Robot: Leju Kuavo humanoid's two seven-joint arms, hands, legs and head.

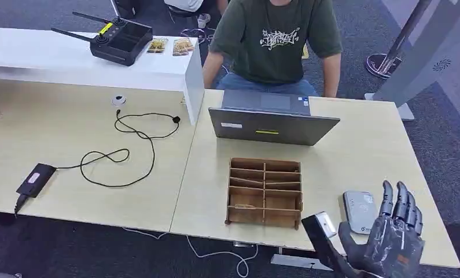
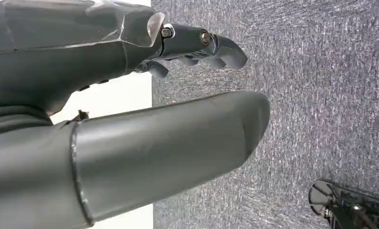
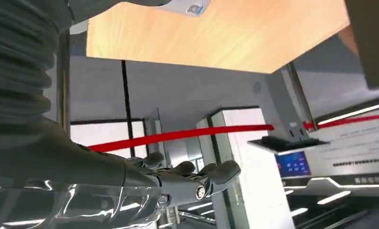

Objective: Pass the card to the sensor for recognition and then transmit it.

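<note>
Right hand (image 1: 392, 237) raised, fingers apart, beside grey sensor (image 1: 360, 211)

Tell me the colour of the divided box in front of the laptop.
Brown wood. The divided box shows best in the head view.

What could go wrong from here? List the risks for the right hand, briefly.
1. The open right hand is close beside the sensor, which lies near the front edge of the table. A careless sweep might knock it off.
2. The wooden divider box has narrow slots, so the hand may shove the box rather than grip a card.
</note>
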